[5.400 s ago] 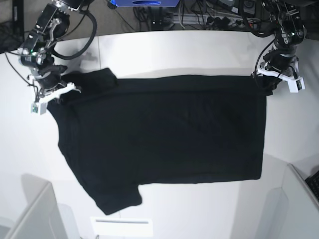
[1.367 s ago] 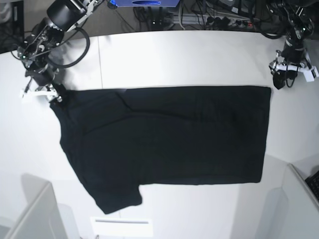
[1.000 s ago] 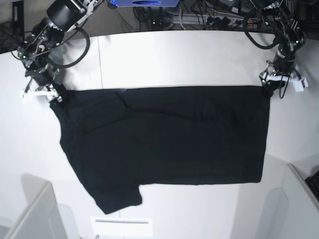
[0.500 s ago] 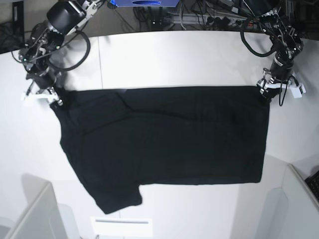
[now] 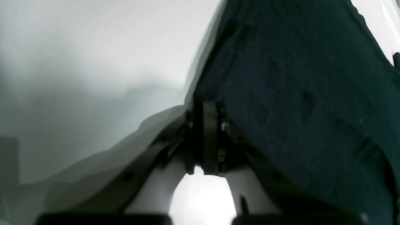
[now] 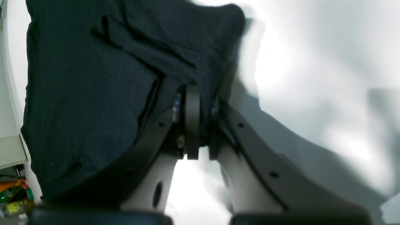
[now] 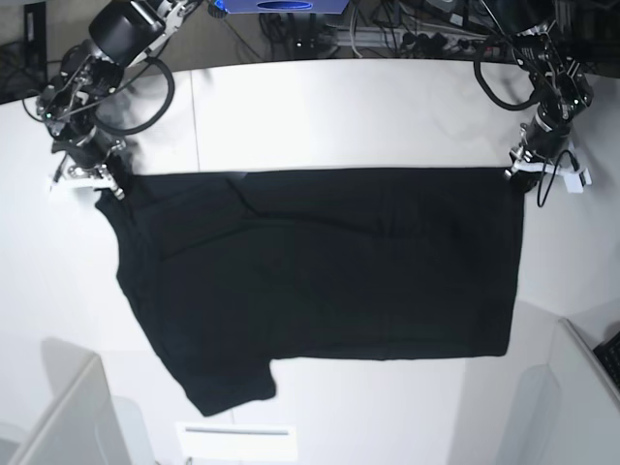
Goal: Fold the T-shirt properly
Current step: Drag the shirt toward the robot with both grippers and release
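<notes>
T-shirt loc.: mid-frame, base view; plain black side up, spread w/ one flap poking to lower L of frame.
Long axis: roughly L–R across frame; top edge runs betw. the two grippers.
Rel. to grippers: bulk lies inward + toward bottom of frame from both; L gripper at its upper R corner, R gripper at upper L.
Nearer arm: neither; both at cloth.
L grip: closed, pinching edge fabric.
R grip: closed, bunched fabric betw. fingers.
Next (judged): lift top edge w/ both arms tog., drag toward top of frame; uneven pull could skew fold.
R wrist vs base: wrist shows pinched fabric + small bottles at lower L; base shows full outline, no bottles.
</notes>
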### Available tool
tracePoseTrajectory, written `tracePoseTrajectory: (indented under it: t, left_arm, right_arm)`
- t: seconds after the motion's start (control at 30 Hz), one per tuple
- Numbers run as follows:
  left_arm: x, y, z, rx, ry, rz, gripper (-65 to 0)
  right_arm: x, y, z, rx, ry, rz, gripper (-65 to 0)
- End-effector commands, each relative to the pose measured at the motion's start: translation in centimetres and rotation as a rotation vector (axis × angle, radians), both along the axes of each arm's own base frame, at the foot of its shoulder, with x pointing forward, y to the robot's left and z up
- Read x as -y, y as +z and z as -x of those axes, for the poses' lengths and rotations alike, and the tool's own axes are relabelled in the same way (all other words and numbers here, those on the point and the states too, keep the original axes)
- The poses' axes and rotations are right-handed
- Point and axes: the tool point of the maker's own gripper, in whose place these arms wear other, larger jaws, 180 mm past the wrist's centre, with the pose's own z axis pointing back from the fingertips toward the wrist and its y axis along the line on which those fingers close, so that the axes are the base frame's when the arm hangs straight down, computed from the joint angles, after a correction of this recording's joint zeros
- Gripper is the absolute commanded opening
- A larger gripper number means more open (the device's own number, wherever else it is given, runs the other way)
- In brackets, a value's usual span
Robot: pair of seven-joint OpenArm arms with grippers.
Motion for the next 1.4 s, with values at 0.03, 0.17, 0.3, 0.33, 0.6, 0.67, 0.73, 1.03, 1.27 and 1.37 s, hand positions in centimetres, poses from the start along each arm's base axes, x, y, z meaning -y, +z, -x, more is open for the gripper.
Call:
tracePoseTrajectory:
  t: [0.03, 0.17, 0.3, 0.33, 0.6, 0.67, 0.73, 1.03, 1.27, 1.37]
  left_arm:
    - [-0.5, 0.4, 0.8, -0.029, -0.024, -0.037, -65.0]
    - [-0.4, 1.0, 2.1, -0.038, -0.044, -0.070, -65.0]
    - [-0.4, 2.0, 3.1, -0.036, -0.065, -0.108, -65.0]
    - [-0.3, 2.2, 3.2, -0.036, -0.071, -0.114, -65.0]
    - [0.0, 3.3, 5.6, -0.061, -0.109, -0.167, -65.0]
    - [0.1, 3.4, 6.3, -0.072, -0.117, -0.174, -65.0]
    - [0.2, 3.5, 6.9, -0.080, -0.124, -0.182, -65.0]
    - [0.5, 3.2, 10.1, -0.147, -0.147, -0.196, -65.0]
    - [0.6, 2.5, 12.0, -0.194, -0.150, -0.189, -65.0]
    - [0.6, 2.5, 12.1, -0.197, -0.150, -0.189, -65.0]
  right_arm:
    - [0.9, -0.2, 0.8, -0.037, -0.006, 0.029, -65.0]
    - [1.1, -0.3, 2.1, -0.056, 0.000, 0.049, -65.0]
    - [1.5, 0.2, 3.5, -0.065, 0.004, 0.087, -65.0]
    - [1.5, 0.3, 3.9, -0.075, 0.013, 0.092, -65.0]
    - [1.7, 1.9, 6.6, -0.131, 0.069, 0.146, -65.0]
    - [1.9, 2.0, 7.5, -0.141, 0.072, 0.162, -65.0]
    - [2.0, 2.0, 8.5, -0.158, 0.075, 0.175, -65.0]
    - [2.3, 2.3, 12.1, -0.230, 0.104, 0.216, -65.0]
    - [2.2, 2.2, 12.7, -0.245, 0.108, 0.215, -65.0]
    - [2.3, 2.2, 12.8, -0.246, 0.108, 0.216, -65.0]
